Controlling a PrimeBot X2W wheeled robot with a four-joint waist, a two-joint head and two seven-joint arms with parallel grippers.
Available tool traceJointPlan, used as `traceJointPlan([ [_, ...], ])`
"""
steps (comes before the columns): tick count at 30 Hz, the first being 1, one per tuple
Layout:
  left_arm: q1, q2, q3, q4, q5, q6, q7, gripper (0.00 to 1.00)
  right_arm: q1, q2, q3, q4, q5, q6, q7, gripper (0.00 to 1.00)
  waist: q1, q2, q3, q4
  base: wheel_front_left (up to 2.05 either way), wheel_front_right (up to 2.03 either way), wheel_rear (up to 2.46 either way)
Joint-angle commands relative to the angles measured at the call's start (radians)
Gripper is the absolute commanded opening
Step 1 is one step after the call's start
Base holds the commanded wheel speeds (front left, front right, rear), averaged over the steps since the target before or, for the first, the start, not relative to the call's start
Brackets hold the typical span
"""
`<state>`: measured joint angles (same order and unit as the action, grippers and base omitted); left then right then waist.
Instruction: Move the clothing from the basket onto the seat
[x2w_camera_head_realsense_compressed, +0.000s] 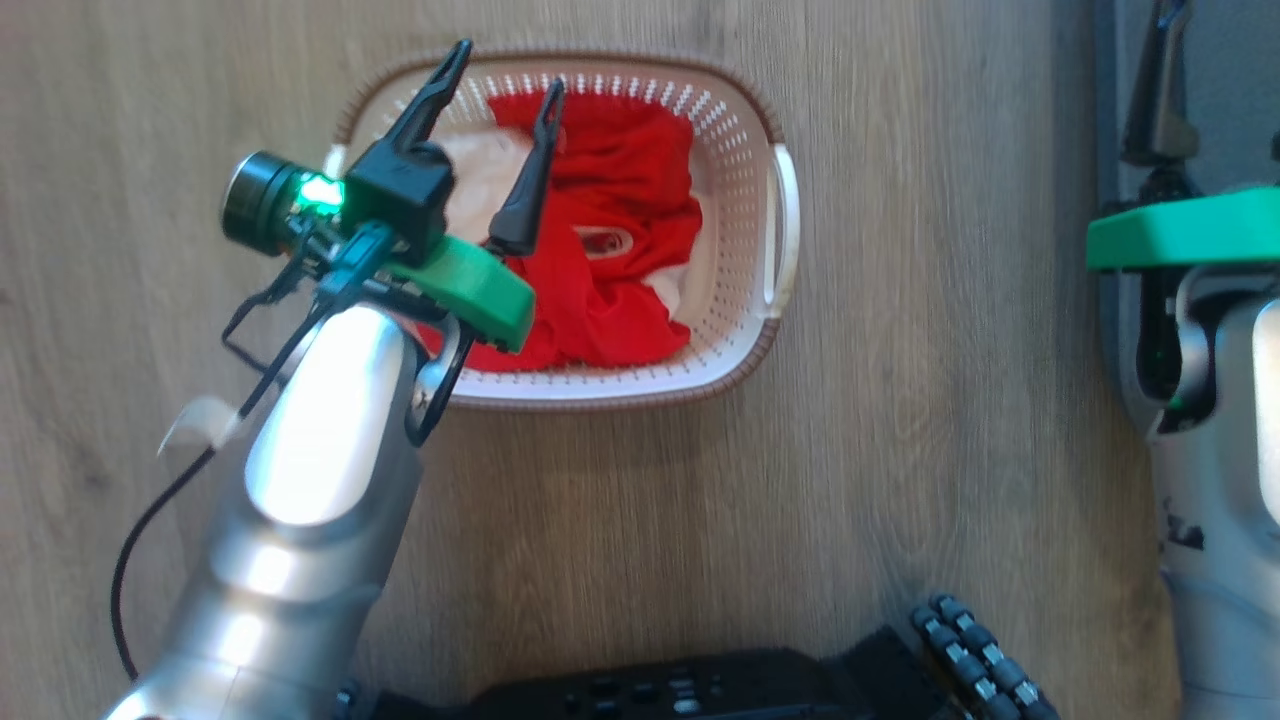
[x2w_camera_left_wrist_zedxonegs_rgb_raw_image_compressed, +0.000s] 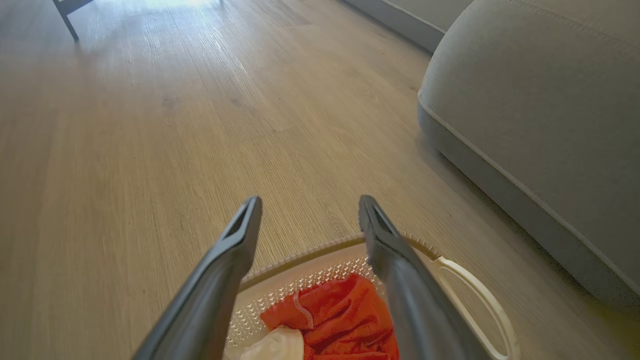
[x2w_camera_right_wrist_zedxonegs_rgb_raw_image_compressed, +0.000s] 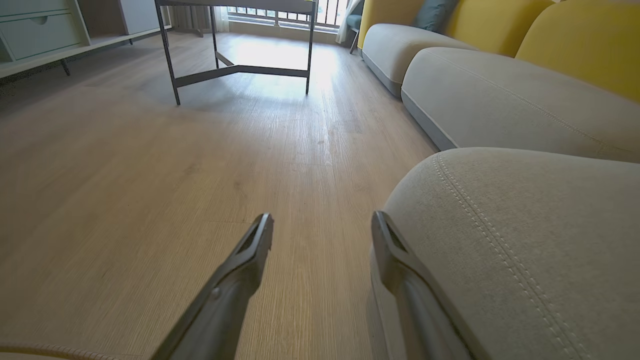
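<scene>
My left claw (x2w_camera_head_realsense_compressed: 508, 68) hangs spread over the basket (x2w_camera_head_realsense_compressed: 745, 330), where the red clothing (x2w_camera_head_realsense_compressed: 625, 190) lies heaped. My right claw (x2w_camera_right_wrist_zedxonegs_rgb_raw_image_compressed: 322, 217), also spread, is beside the seat (x2w_camera_right_wrist_zedxonegs_rgb_raw_image_compressed: 525, 235). A shallow pinch may slip off, and a finger catching the wall could drag the basket.

colour notes: basket, floor, seat

clothing (x2w_camera_head_realsense_compressed: 620, 200): bright red, thin white trim; white piece (x2w_camera_head_realsense_compressed: 480, 170) beside it. basket (x2w_camera_head_realsense_compressed: 740, 160): cream-white, walls dotted with small holes, brown woven-look rim. floor (x2w_camera_head_realsense_compressed: 900, 450): pale wood grain. seat (x2w_camera_left_wrist_zedxonegs_rgb_raw_image_compressed: 550, 125): grey, stitched seams. left gripper (x2w_camera_head_realsense_compressed: 507, 67): black, green mount (x2w_camera_head_realsense_compressed: 470, 290). back cushions (x2w_camera_right_wrist_zedxonegs_rgb_raw_image_compressed: 580, 45): yellow.
</scene>
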<state>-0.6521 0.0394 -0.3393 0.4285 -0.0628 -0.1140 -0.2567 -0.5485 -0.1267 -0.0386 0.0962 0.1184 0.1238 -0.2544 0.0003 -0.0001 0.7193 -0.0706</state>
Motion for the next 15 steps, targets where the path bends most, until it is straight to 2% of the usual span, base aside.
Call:
traceJointPlan([
  [1, -0.027, 0.011, 0.0, 0.008, 0.013, 0.001, 0.0, 1.0, 0.0, 0.013, 0.01, -0.036, 0.005, 0.007, -0.007, 1.0, -0.0003, 0.0001, 0.072, -0.025, 0.0, 0.0, 0.0],
  [7, -0.117, 0.011, -0.08, 0.112, 0.008, 0.016, 0.055, 1.0, -0.018, 0.024, 0.022, -0.045, 0.009, 0.007, -0.007, 1.0, -0.0003, 0.0001, 0.119, -0.047, 0.0, 0.0, 0.0],
  [15, -0.239, 0.011, -0.164, 0.306, -0.027, 0.063, 0.232, 1.0, -0.017, 0.039, 0.041, -0.056, 0.018, 0.007, -0.007, 1.0, -0.0003, 0.0001, 0.163, -0.091, 0.0, 0.0, 0.0],
])
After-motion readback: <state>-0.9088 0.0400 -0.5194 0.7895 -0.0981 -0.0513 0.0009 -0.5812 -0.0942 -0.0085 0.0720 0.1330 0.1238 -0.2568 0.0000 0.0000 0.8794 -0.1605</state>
